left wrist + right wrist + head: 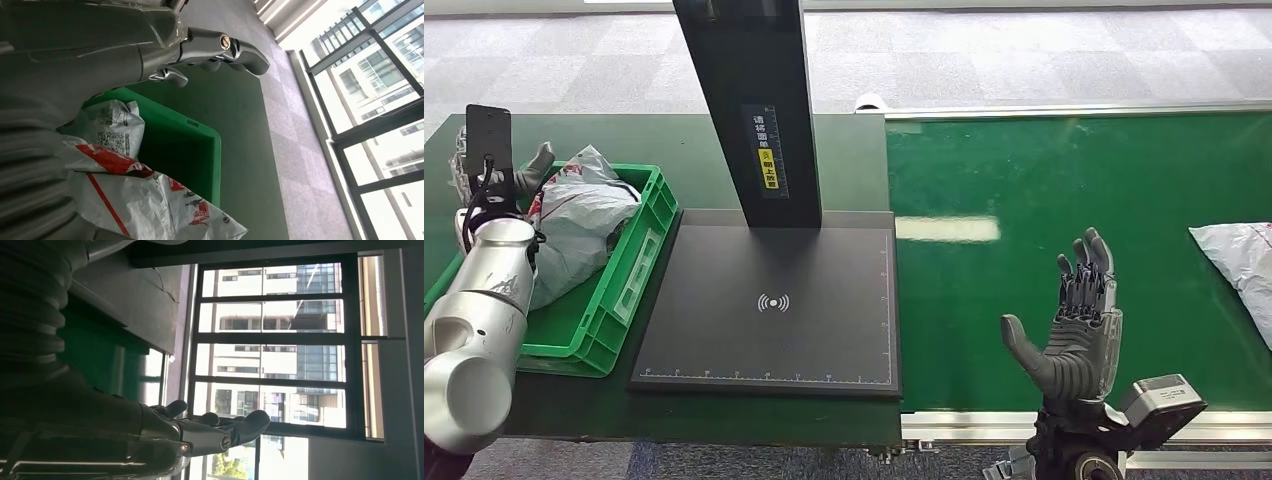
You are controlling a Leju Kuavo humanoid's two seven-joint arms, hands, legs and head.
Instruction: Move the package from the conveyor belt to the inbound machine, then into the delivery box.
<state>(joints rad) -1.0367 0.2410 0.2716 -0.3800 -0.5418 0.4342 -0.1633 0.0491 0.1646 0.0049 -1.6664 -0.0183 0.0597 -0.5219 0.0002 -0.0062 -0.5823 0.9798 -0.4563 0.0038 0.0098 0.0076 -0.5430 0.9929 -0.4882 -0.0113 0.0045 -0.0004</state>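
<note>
The next package [1239, 265] lies on the belt [1044, 180], off to the right of the right hand [1074, 330], which is spread wide and holds nothing.

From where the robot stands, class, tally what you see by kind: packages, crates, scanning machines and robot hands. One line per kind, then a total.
Packages: 3, two in the green crate, one on the conveyor belt
Crates: 1
Scanning machines: 1
Robot hands: 2, left hand, right hand
Total: 7
</note>
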